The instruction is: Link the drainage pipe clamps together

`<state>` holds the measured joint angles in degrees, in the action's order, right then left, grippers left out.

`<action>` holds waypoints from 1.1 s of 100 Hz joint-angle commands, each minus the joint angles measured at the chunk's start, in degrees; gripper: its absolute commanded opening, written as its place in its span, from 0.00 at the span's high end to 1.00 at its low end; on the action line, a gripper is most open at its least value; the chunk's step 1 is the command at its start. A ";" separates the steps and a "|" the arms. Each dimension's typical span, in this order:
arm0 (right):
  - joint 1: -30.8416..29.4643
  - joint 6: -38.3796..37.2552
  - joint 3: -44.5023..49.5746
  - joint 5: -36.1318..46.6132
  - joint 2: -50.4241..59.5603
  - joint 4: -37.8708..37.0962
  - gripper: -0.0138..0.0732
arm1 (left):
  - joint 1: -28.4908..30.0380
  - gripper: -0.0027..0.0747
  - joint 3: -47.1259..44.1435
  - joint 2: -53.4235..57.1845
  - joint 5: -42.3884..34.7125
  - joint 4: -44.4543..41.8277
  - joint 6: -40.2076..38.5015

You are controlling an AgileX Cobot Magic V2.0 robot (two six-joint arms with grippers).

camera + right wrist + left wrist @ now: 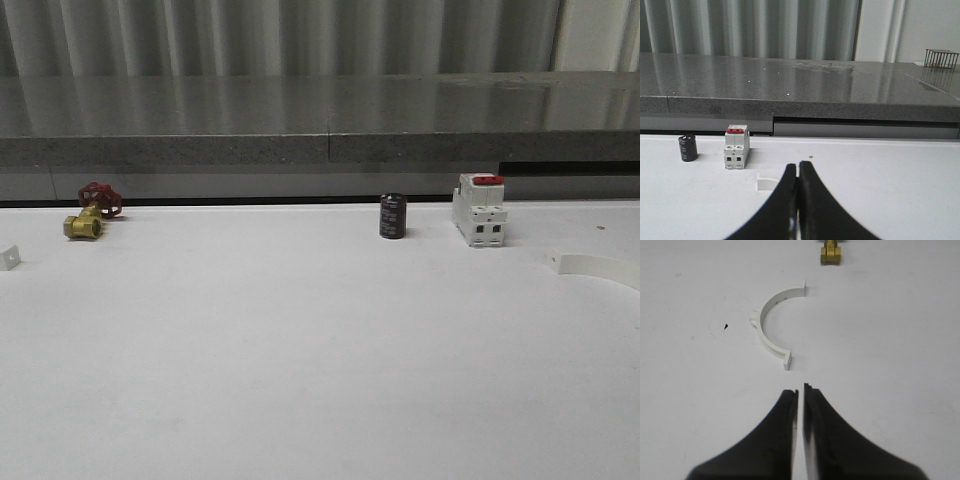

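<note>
1. Work area: a white surface [320, 360] with a grey stone ledge [320, 120] running along its far edge.

2. First drainage pipe clamp [773, 326]: seen from the left wrist camera lying flat on the surface just ahead of the left gripper [801, 390] and apart from it. The half-ring's open side faces toward the brass valve's side of the picture; the line joining its two end tabs runs away from the fingers, one tab near the fingertips, the other near the brass valve [830, 252]. An outer lug sits on the back of the curve.

3. In the front view a small white piece [8, 257] at the far left edge may be a tab of this clamp; cannot confirm.

4. Second drainage pipe clamp [597, 268]: at the right edge of the front view, lying on the surface, its band curving out of frame. A white tab [765, 182] of it shows just beyond the right gripper [799, 164].

5. Left gripper: fingers nearly together, a thin gap between the tips, holding nothing.

6. Right gripper: fingers pressed together, empty.

7. Other items along the far edge, in the front view: brass valve with red handle at left, black cylinder [392, 216] near centre, white breaker with red top [479, 209] beside it, all apart, the valve lying on its side and the other two upright.
</note>
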<state>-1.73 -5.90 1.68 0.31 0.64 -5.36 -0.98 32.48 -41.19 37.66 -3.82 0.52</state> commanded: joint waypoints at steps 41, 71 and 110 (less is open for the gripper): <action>-0.08 0.10 -1.08 4.69 1.03 0.09 0.92 | 3.86 0.33 18.11 -28.23 -1.19 1.95 -0.14; -0.08 0.10 -1.08 4.69 1.03 0.09 0.92 | 7.43 0.33 33.32 -50.06 8.34 1.72 0.53; -0.08 0.10 -1.08 4.69 1.03 0.09 0.92 | 8.24 0.33 50.82 -68.83 13.91 0.71 5.11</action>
<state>-1.73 -5.90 1.68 0.00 0.64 -5.36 6.67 79.71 -110.74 51.72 -2.85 5.20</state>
